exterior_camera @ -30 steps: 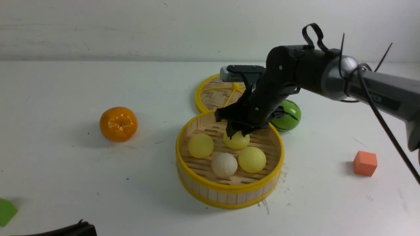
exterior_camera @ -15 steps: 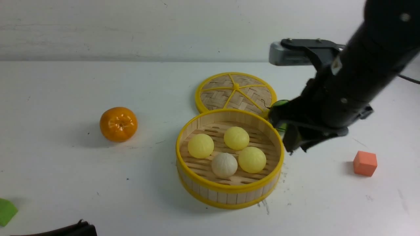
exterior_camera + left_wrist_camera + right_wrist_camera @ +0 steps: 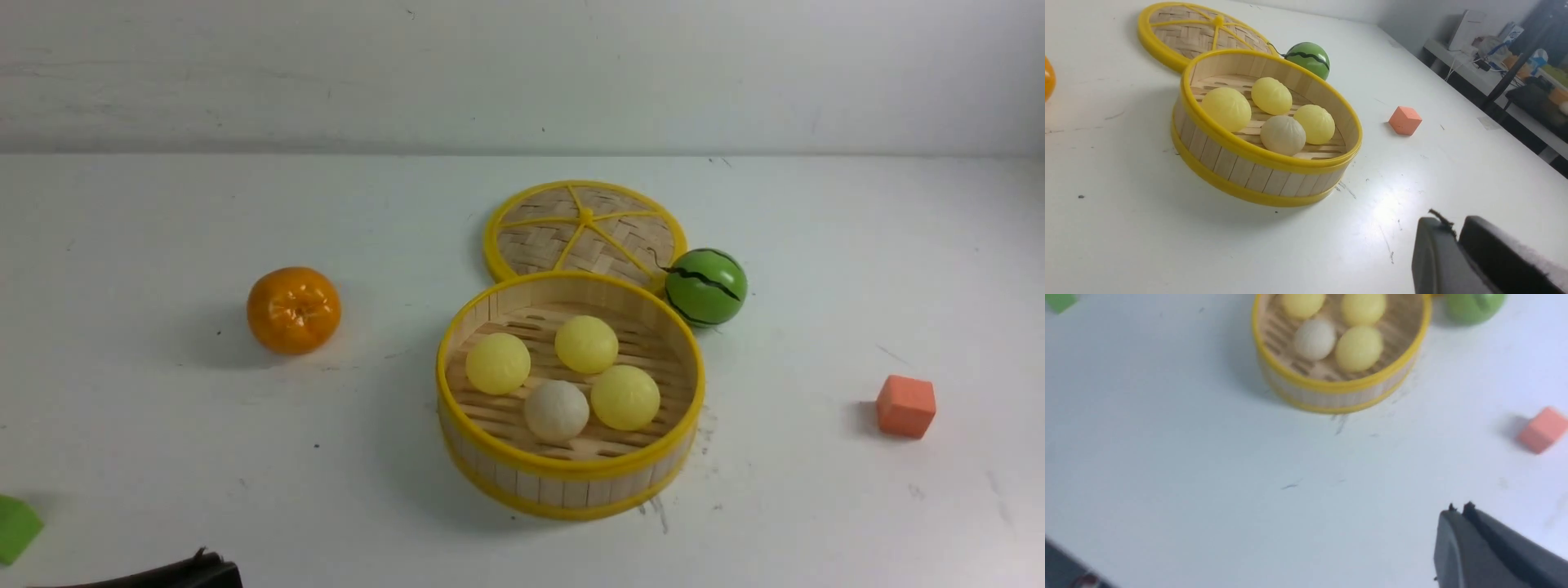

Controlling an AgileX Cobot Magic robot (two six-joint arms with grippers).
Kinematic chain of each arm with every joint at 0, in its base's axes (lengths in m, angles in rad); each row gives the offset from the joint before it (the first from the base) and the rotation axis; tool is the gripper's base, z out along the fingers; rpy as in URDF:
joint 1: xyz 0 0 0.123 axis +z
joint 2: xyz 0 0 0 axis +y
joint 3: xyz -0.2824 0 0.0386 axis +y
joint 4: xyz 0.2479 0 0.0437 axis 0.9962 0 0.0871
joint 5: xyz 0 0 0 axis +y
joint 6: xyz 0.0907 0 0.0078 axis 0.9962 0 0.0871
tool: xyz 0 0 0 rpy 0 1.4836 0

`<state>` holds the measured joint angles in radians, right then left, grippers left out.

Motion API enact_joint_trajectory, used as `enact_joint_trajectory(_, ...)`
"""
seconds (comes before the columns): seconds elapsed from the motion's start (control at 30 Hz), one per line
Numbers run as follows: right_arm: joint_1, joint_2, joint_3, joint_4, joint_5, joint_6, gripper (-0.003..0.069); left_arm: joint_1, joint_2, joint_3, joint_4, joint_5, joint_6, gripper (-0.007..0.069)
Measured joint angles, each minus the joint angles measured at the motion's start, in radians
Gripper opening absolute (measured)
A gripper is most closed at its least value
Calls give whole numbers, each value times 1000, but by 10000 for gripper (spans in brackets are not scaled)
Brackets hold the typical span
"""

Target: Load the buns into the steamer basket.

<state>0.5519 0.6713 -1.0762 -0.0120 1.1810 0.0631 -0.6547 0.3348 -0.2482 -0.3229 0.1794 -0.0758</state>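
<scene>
All four buns (image 3: 566,377) are sitting inside the basket (image 3: 570,480), which is standing on the table (image 3: 163,457) with the lid (image 3: 584,231) lying flat just behind it, the watermelon ball (image 3: 705,287) beside the lid, an orange (image 3: 294,309) well off to its left and an orange cube (image 3: 905,406) well off to its right. Nothing is standing over the basket in the front view, where a green block (image 3: 16,528) is being cut off at the left edge. The left gripper (image 3: 1455,237) and right gripper (image 3: 1458,512) are each showing only at a wrist view's corner, the left's jaws slightly open, the right's pressed together, both holding nothing, the right wrist view being blurred.
</scene>
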Motion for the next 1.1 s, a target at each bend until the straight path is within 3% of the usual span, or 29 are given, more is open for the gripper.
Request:
enact_joint_trajectory(0.07,-92,-79,86,-23,-63,-22,-17,0,5,0,0,3,0,83)
enact_joint_trajectory(0.1,-187,-141,180,2,-166,-30,-17,0,6,0,0,6,0,83)
enact_joint_trajectory(0.2,-323,-295,422,30,-458,-34,-17,0,6,0,0,6,0,83)
enact_joint_trajectory(0.23,-332,-295,441,30,-479,-34,-17,0,6,0,0,7,0,83)
enact_joint_trajectory(0.33,-450,-531,779,39,-781,-34,-17,0,6,0,0,6,0,85)
enact_joint_trajectory(0.43,-479,-644,1009,40,-899,-34,-16,0,6,0,0,6,0,89)
enact_joint_trajectory(0.6,-481,-681,1099,36,-810,-33,-15,0,6,1,0,8,0,92)
enact_joint_trajectory(0.83,-481,-681,1096,124,-795,-33,-13,0,6,2,1,10,0,99)
enact_joint_trajectory(1.1,-481,-681,1096,137,-793,-33,-6,0,6,2,1,10,0,107)
